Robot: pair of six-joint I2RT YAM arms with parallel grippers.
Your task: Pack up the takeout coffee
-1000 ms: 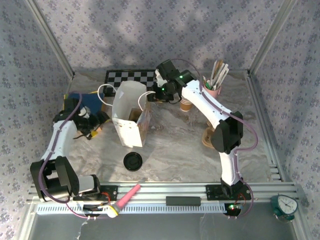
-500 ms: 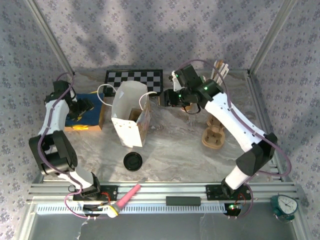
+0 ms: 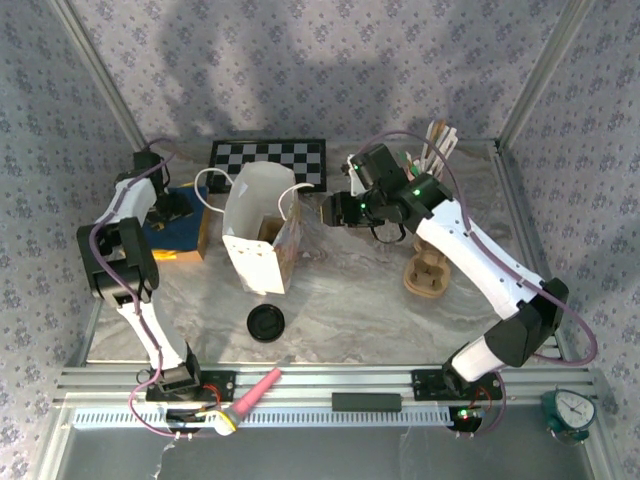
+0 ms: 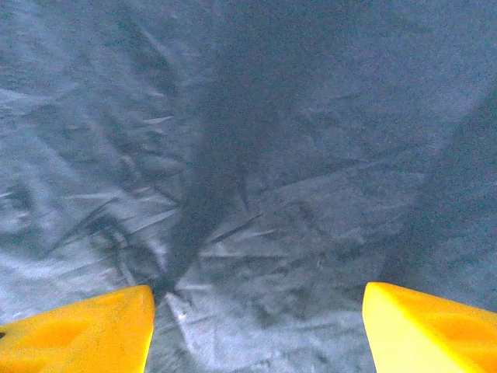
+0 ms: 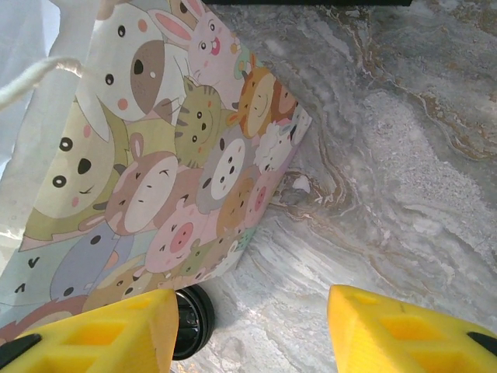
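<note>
Both claws hang open and empty over the marbled grey table (image 3: 350, 300) as I watch from the remote desk. The left claw (image 4: 256, 330), yellow fingertips (image 4: 78, 334) spread wide, hovers over a crumpled dark-blue sheet (image 4: 256, 155) at the far left. The right claw (image 5: 248, 330), not quite as wide, points down beside a white paper bag (image 3: 255, 260) printed with cartoon rabbits, bears, pigs and a cat. The bag stands upright with its mouth open between the two arms. A flat black lid (image 3: 266, 323) lies on the table just in front of it. Behind are a chessboard (image 3: 268, 160) and a bundle of wooden sticks (image 3: 437, 145), and a tan ridged object (image 3: 428, 272) stands beside the right arm. Where the takeout coffee sits I cannot tell, as the right arm covers part of the table's far right. Lilac floral cloth lines the walls. A small clock (image 3: 570, 412), its dial too small to read, sits by the near rail.
</note>
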